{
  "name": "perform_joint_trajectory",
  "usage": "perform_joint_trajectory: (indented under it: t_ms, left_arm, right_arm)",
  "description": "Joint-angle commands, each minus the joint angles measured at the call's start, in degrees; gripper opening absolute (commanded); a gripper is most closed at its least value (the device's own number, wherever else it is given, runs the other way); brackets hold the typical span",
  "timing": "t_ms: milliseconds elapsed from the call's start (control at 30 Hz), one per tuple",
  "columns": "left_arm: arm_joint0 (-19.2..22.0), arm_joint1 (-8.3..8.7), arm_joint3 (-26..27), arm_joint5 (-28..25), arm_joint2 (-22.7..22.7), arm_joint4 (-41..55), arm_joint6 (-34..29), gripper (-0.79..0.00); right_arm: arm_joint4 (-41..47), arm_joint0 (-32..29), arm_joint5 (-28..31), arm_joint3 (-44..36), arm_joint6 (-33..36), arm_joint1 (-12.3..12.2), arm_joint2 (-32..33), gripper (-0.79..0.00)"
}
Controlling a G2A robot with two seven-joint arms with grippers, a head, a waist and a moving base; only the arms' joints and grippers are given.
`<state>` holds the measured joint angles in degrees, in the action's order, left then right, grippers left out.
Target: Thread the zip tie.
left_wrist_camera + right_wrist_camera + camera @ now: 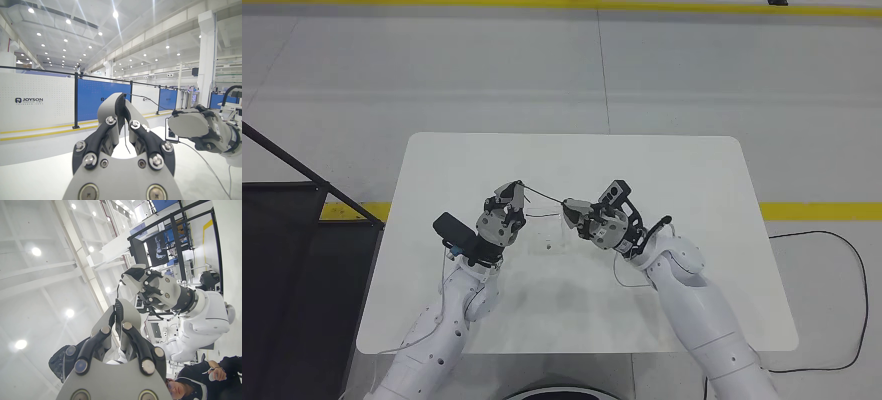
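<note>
A thin black zip tie [540, 194] is stretched in the air above the white table [692, 170], between my two grippers. My left gripper [514, 188] is shut on one end. In the left wrist view the strap [151, 101] leaves its closed fingertips [123, 98], and a short tail hangs down between the fingers. My right gripper [567, 207] is shut on the other end. The right wrist view has the tie [117, 291] running from my right gripper [115, 306] to the left gripper [122, 278]. My right gripper [174, 112] stands close by on the strap's far end.
Both grippers hover over the table's middle, with bare white surface all round. A black screen frame [282, 260] stands off the table's left edge. A thin grey cable [198, 153] trails from the right arm over the table.
</note>
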<state>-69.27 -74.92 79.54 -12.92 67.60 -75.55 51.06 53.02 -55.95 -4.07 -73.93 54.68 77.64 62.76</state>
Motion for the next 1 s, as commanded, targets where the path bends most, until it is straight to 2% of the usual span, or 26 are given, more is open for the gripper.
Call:
perform_joint_trajectory:
  t_ms: [0,967]
  left_arm:
    - [0.0,0.0,0.0,0.0,0.0,0.0,0.0,-0.785]
    - [0.0,0.0,0.0,0.0,0.0,0.0,0.0,-0.785]
  right_arm:
    - [-0.02,0.03,0.04,0.09,0.06,0.02,0.0,-0.785]
    - [0.03,0.21,-0.28,0.53,0.73,0.23,0.14,-0.785]
